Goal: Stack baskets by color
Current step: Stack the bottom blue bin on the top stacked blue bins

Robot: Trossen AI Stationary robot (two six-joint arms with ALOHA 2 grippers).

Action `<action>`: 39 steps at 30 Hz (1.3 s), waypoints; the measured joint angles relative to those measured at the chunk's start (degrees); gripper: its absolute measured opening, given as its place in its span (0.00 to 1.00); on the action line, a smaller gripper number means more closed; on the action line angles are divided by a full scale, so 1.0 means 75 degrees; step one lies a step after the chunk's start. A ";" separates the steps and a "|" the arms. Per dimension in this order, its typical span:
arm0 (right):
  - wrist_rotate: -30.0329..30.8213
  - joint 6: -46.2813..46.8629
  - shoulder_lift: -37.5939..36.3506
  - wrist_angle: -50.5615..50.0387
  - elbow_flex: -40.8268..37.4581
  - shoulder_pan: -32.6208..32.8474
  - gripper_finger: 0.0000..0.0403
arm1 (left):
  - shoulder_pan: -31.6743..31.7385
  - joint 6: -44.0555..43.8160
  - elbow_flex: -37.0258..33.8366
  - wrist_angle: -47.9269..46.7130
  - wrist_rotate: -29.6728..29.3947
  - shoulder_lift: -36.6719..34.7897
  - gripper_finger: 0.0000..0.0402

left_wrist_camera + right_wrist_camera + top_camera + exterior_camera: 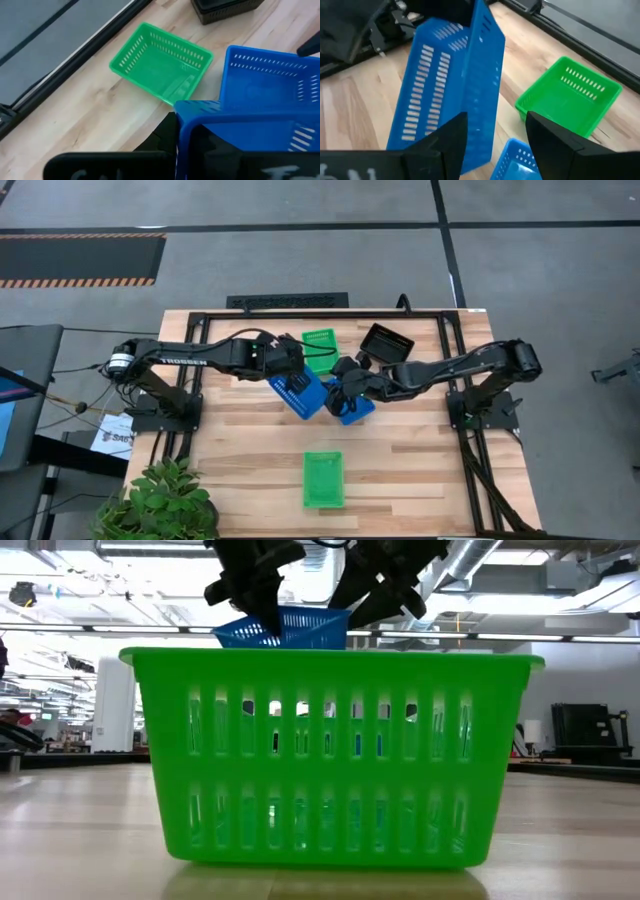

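Left hand [288, 370] grips a blue basket aloft; your sorting is barely begun.

Your left hand is clamped on the rim of a blue basket [300, 392], held tilted above mid-tabletop, while your right hand [340, 385] hangs partly open just beside it, holding nothing. Under the right hand sits a second blue basket [352, 410], which I judge to be the stacking target. Nothing looks nested yet: one green basket [319, 340] lies near the far edge, another green basket [323, 478] near the front edge, well apart, and a black basket [386, 341] rests at the far right. You see only five baskets; any others are hidden or out of frame. From table height, the front green basket blocks nearly everything. Whether the black one is already a stack, you cannot tell.
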 joint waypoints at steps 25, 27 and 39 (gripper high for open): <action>0.0187 -0.0566 -0.0128 0.0151 0.0125 -0.0121 0.55 | 0.0097 0.0306 -0.0003 0.0268 0.0026 0.0000 0.00; 0.0187 -0.0602 -0.0128 0.0134 0.0161 -0.0129 0.55 | 0.0144 0.0331 -0.0003 0.0270 -0.0023 0.0000 0.00; 0.0190 -0.0618 -0.0128 0.0057 0.0187 -0.0093 0.55 | 0.0169 0.0306 -0.0003 0.0624 0.0020 0.0000 0.00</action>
